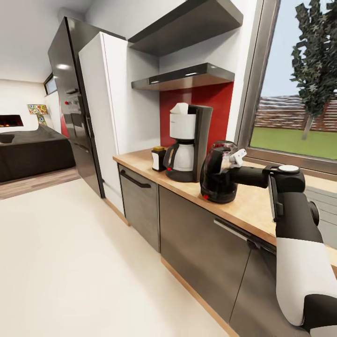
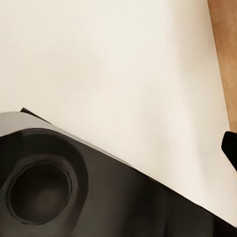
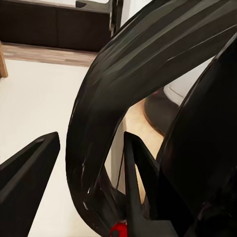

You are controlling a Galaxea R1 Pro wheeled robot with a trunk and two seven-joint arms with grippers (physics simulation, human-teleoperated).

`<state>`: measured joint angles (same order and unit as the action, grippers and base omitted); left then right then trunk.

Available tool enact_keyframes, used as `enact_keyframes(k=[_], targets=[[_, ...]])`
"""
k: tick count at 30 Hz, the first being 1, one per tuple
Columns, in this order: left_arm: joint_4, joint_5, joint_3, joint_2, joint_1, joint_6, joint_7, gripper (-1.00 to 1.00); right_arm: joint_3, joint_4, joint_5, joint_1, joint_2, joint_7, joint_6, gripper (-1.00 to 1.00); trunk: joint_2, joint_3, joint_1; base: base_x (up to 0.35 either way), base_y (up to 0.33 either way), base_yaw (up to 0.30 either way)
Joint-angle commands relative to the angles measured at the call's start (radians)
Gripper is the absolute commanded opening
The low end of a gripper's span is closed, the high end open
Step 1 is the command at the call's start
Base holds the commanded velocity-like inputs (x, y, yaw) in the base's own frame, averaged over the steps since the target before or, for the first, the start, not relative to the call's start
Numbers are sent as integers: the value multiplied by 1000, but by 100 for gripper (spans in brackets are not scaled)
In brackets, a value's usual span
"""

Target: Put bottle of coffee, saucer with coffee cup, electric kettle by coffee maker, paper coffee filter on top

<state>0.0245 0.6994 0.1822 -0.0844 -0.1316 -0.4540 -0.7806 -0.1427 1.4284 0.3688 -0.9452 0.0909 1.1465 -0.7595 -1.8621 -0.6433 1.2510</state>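
Kettle: the electric kettle [image 1: 219, 173] stands upright on the countertop [image 1: 252, 206], just beside the coffee maker [image 1: 188, 142], on its window side.
Right gripper [image 3: 89, 168]: fingers spread, straddling the kettle's handle [image 3: 103, 123], not pinching.
Nearer arm: right.
Left gripper: cannot tell.

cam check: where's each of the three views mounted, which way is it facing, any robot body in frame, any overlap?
Head view: on the robot's head, looking forward and down along the countertop at the coffee maker and electric kettle; the right arm reaches to the kettle.
Left wrist view: on the left arm, facing the pale floor; a dark robot part shows.
Right wrist view: on the right arm, looking along the right gripper, whose fingers straddle the kettle handle.
Shared: kettle in head and right wrist views; floor in all three.
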Motion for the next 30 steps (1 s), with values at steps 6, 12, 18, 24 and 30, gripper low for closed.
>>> enact_keyframes(k=[6,12,18,24,30], targets=[[1,-6,8,0,0,-2,-3,100,-1,1,4,-1,0,10,-4,-100,-22,-10,12,0,0,0],[1,-6,8,0,0,-2,-3,100,-1,1,5,-1,0,10,-4,-100,-36,-17,19,0,0,0],[1,-6,8,0,0,-2,-3,100,-1,1,5,-1,0,10,-4,-100,-57,-26,31,0,0,0],[1,-6,8,0,0,-2,-3,100,-2,1,5,-1,0,10,-4,-100,-57,-26,31,0,0,0],[1,-6,8,0,0,-2,-3,100,-2,1,5,-1,0,10,-4,-100,-85,-38,46,0,0,0]])
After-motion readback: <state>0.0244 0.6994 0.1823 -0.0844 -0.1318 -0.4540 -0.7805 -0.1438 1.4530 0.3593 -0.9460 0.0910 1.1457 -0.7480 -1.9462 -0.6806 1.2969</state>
